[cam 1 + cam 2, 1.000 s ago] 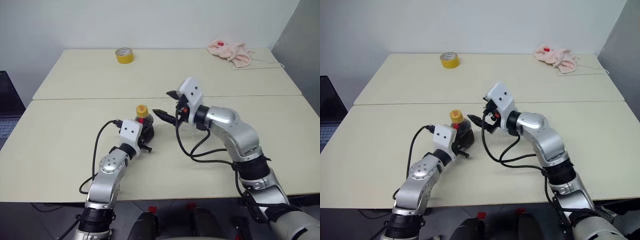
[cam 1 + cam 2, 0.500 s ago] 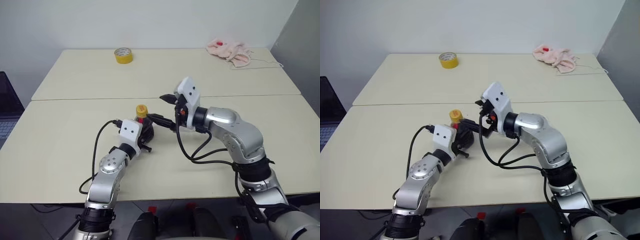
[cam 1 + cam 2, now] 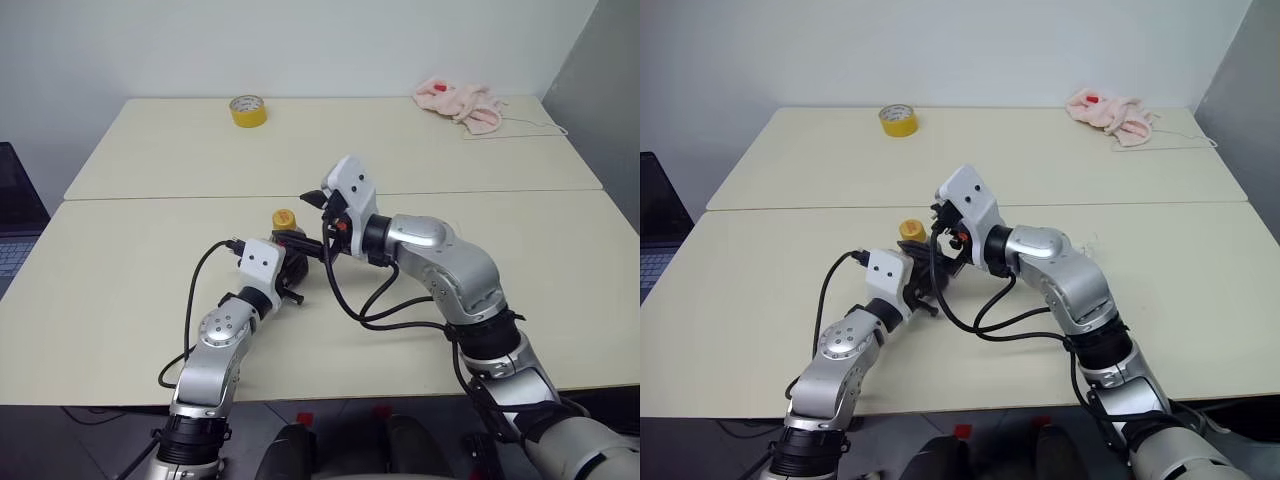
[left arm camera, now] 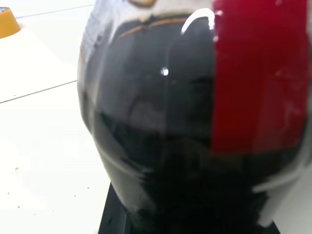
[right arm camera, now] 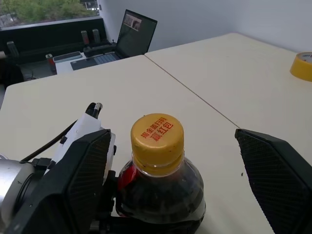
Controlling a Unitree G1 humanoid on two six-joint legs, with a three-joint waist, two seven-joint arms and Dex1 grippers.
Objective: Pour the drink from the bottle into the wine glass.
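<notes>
Clamped on the body of the bottle (image 3: 290,262), the left gripper (image 3: 291,272) holds it upright on the near table (image 3: 120,290), just short of the seam between the two tables. From the left wrist the bottle's clear wall bulges close ahead, dark with the drink (image 4: 161,146), and a red label (image 4: 258,78) runs down one side. The yellow cap (image 5: 157,137) is on, printed with red characters, and a band of red shows at the neck below it.

Right of the bottle, the right gripper (image 3: 312,222) reaches in level from the right with its black fingers (image 5: 273,170) spread wide. In the right wrist view they stand on either side of the cap and touch neither the cap nor the bottle; the left gripper's white wrist housing (image 5: 80,134) and its black cable lie just beyond one of them.

On the far table (image 3: 400,150), well apart from both arms, a yellow tape roll (image 3: 248,110) sits toward the left and a crumpled pink cloth (image 3: 459,103) lies at the right end. An open laptop (image 5: 132,36) stands on a separate surface past the table's left edge.
</notes>
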